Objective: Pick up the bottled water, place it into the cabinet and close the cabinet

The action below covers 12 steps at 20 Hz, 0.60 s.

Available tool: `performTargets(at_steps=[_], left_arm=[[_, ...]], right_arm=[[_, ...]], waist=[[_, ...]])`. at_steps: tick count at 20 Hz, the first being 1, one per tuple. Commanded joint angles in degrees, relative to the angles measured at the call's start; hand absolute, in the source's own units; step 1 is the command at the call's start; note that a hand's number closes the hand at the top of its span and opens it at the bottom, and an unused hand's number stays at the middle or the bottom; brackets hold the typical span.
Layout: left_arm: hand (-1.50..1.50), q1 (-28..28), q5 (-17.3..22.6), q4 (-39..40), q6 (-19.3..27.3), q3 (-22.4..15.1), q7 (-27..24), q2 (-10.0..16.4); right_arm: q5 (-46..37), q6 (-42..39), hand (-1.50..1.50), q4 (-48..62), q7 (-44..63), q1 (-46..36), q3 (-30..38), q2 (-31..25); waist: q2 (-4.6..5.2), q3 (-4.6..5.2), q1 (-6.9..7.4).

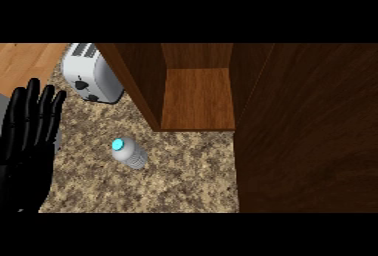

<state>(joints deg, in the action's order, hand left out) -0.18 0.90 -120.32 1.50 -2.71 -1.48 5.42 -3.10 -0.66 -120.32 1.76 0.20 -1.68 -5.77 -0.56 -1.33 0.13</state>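
The water bottle (129, 152), clear with a light blue cap, stands on the speckled stone counter (177, 175) just in front of the cabinet. The wooden cabinet (196, 97) is open, its inner shelf bare. Its door (310, 130) is swung out and fills the right side of the head view. My left hand (28, 135) is at the left edge, fingers straight and up, resting apart from the bottle and holding nothing. My right hand does not show.
A white toaster (90, 75) sits on the counter at the back left, beside the cabinet's left wall. A strip of wooden floor (26, 60) shows at the upper left.
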Motion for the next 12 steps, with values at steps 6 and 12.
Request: performTargets(at_steps=[6,12], left_arm=[[-1.5,4.9,-11.3,-8.6,5.8,-1.5,8.3,0.0],[-1.5,7.4,-1.5,-12.7,18.2,-11.2,16.4,-5.3]], right_arm=[[2.9,-2.8,-1.5,-9.1,-5.4,13.6,0.0,0.9],[11.9,-8.0,-1.5,-16.7,8.3,14.4,-6.4,-0.9]], waist=[[0.32,1.28,-0.32],[0.31,1.31,-0.28]])
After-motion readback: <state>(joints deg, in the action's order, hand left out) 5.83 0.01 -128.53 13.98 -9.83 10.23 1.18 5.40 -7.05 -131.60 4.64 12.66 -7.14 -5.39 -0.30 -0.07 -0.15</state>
